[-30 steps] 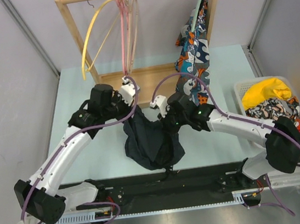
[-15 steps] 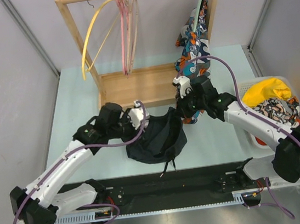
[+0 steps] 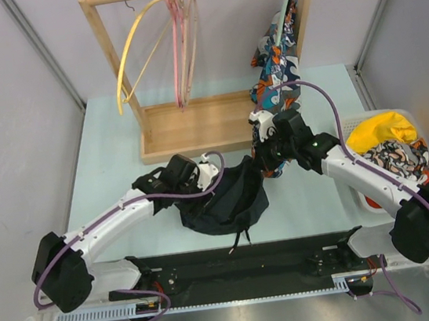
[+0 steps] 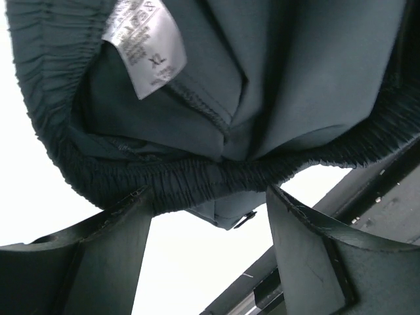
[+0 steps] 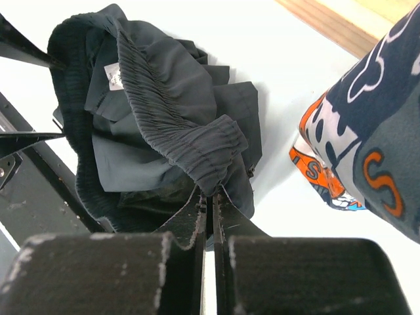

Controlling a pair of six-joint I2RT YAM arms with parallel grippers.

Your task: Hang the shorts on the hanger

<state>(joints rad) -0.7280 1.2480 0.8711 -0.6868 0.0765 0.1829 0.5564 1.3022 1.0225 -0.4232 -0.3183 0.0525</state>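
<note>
The dark navy shorts lie bunched on the table between my arms. My right gripper is shut on a fold of their elastic waistband, at the shorts' right edge. My left gripper is open at their left edge. In the left wrist view the waistband runs across just above its spread fingertips, with the size label showing. The tan wooden hanger hangs on the rack's top bar, far behind both grippers.
A yellow hanger and a pink hanger hang beside the tan one. A patterned garment hangs at the rack's right, close to my right wrist. A white basket with clothes stands at the right. The rack's wooden base lies behind the shorts.
The shorts went from hanging between both grippers to lying on the table. My right gripper moved to the right and toward the rack with the waistband. My left gripper lowered and moved back toward my base.
</note>
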